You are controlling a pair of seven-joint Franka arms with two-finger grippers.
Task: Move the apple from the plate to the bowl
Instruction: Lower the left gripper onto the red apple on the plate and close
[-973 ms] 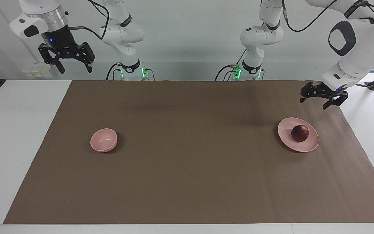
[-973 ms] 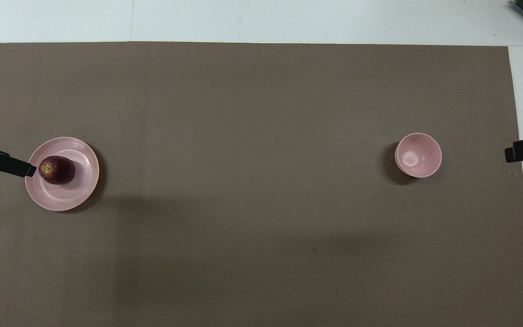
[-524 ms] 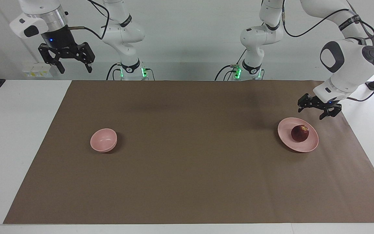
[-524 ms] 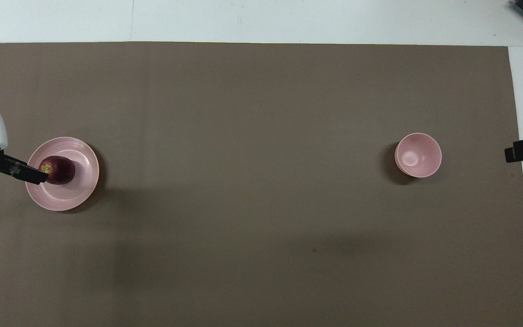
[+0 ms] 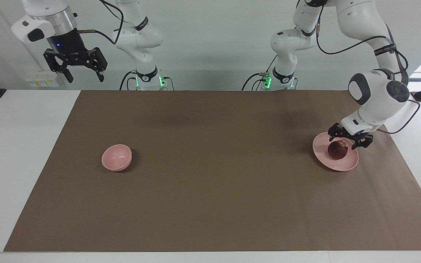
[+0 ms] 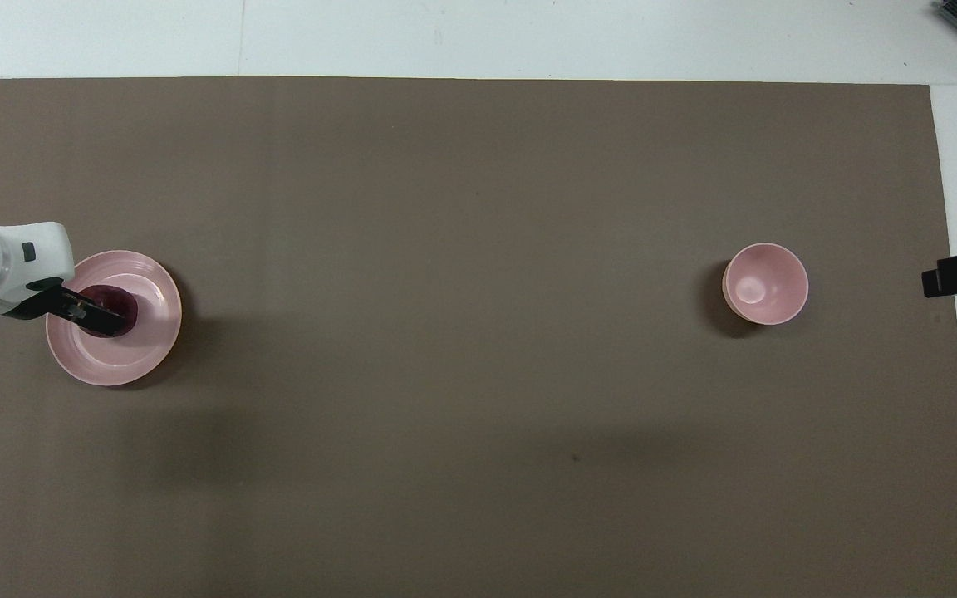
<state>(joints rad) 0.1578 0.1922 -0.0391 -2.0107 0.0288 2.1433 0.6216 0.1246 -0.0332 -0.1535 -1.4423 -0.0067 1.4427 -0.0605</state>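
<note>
Apple and plate sit at the left arm's end of the desk, the dark red fruit resting on the pale pink plate, slightly toward its robot-side rim. Just above it hangs the left gripper, fingers spread wide and straddling the fruit's top, one fingertip on each side, nothing yet grasped. That spread looks chosen to clear the apple's round flanks so the fingers can drop around its widest part before closing. From overhead the gripper's dark fingers cover most of the fruit, so contact cannot be read there; the facing view suggests the tips are at or just above the apple's crown.

Well apart, toward the right arm's end of the brown mat, the small pale pink bowl stands upright and empty, its mouth free to receive the fruit. The right gripper waits high above its own corner of the desk, released and holding nothing, probably kept clear so the left arm can carry the load across.
</note>
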